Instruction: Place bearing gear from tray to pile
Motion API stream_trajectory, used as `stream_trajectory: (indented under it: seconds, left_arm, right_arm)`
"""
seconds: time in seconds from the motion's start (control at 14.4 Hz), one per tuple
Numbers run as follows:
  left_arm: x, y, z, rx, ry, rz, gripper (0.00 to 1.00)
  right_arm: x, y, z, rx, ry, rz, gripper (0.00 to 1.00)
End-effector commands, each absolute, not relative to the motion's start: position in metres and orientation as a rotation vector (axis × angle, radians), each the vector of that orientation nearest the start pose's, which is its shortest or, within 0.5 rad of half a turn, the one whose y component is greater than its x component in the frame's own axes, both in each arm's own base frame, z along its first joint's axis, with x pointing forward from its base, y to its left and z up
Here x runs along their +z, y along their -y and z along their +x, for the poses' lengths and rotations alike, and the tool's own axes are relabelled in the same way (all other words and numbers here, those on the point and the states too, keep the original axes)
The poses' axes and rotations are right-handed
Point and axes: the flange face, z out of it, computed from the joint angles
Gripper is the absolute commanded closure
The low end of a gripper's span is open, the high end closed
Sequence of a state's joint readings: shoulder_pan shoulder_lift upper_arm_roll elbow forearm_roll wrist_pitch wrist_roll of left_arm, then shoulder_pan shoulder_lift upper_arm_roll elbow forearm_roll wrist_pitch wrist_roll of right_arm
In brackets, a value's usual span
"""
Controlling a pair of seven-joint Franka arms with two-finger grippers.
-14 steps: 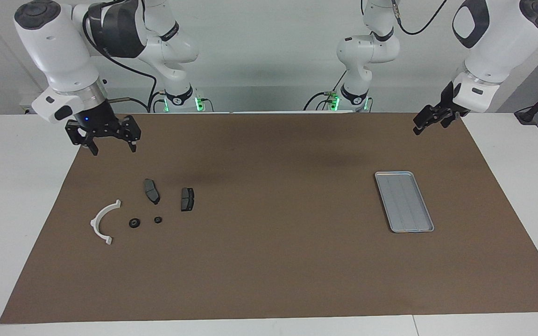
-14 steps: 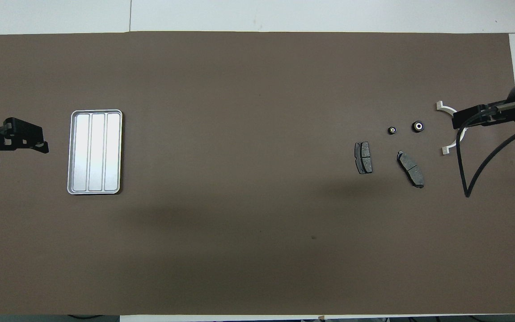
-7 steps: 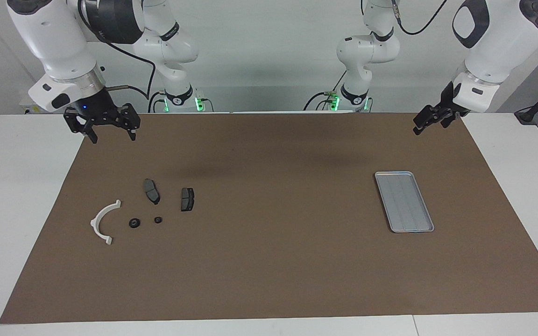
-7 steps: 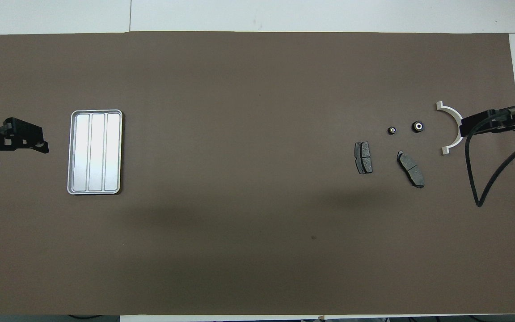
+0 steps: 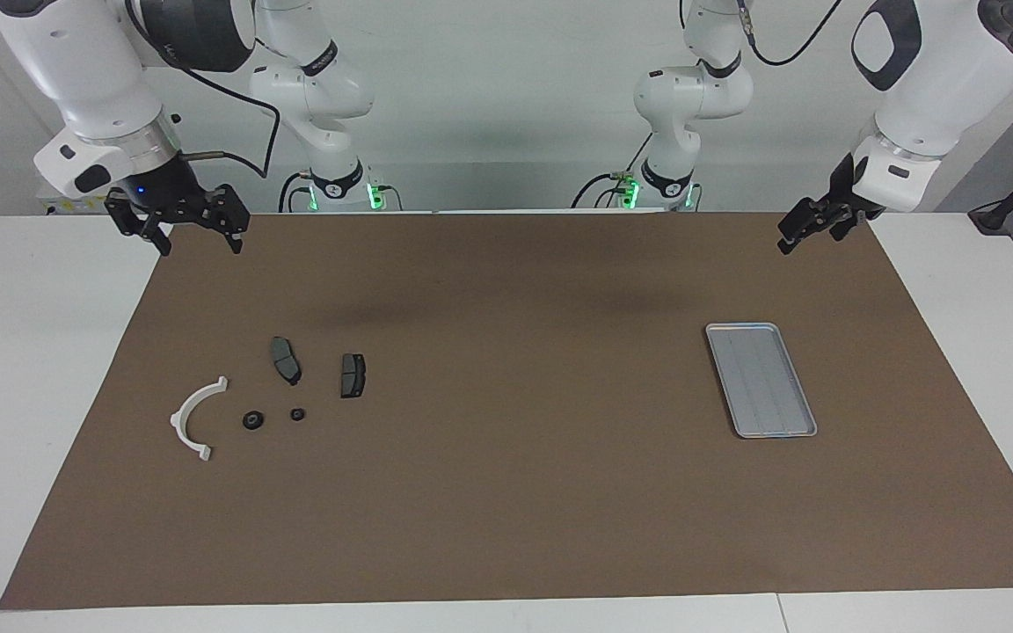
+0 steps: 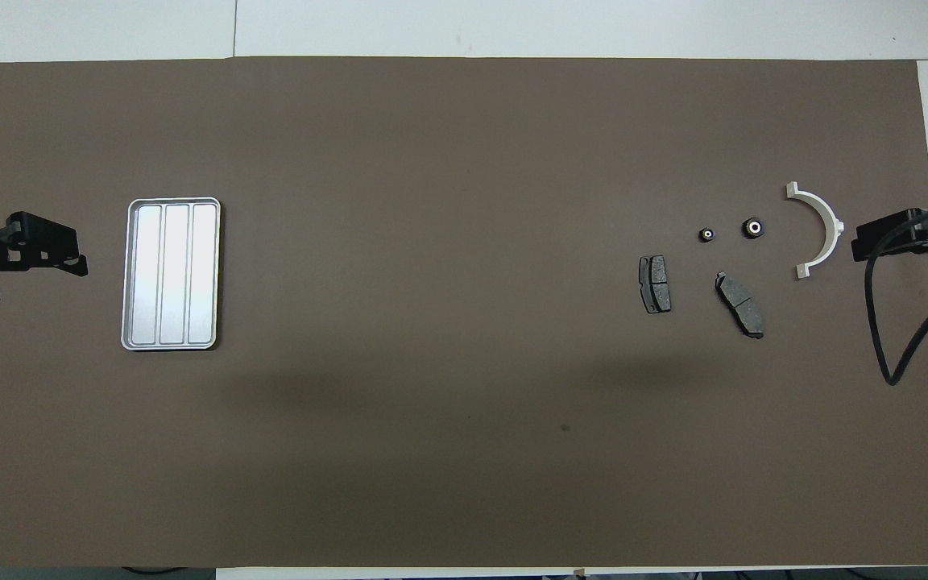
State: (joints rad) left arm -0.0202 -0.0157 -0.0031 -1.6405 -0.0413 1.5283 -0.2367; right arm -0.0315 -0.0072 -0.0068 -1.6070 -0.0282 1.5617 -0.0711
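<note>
Facing view, going left to right: the right gripper (image 5: 176, 230) is up in the air at upper left over the mat (image 5: 506, 492) edge, fingers spread wide, holding nothing. The overhead view shows only its black tip at the right edge.

Lower left sits the pile: white half-ring bracket (image 5: 195, 418), two small black round gears (image 5: 252, 420) (image 5: 297, 414) w/ pale centers seen only from overhead, and two dark brake pads (image 5: 285, 360) (image 5: 353, 375), all apart.

Center right is the tray (image 5: 761, 379), silver, flat, w/ long ridges. It looks bright & shiny from overhead, dull grey here.

Upper right, the left gripper (image 5: 810, 227) hangs over the mat corner; its fingers are wide open.
</note>
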Motion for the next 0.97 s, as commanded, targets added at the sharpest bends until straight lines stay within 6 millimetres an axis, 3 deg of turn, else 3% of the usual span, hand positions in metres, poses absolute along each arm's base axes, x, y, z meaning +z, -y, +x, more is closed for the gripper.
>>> stream_trajectory:
  seconds: [0.0, 0.9]
  left_arm:
    - [0.599, 0.0168, 0.5352, 0.144, 0.324, -3.136, 0.0]
    - [0.599, 0.0168, 0.5352, 0.144, 0.324, -3.136, 0.0]
  right_arm:
    - [0.611, 0.0226, 0.5428, 0.089, 0.027, -3.16, 0.0]
    - [0.6119, 0.024, 0.5376, 0.127, -0.03, -3.157, 0.0]
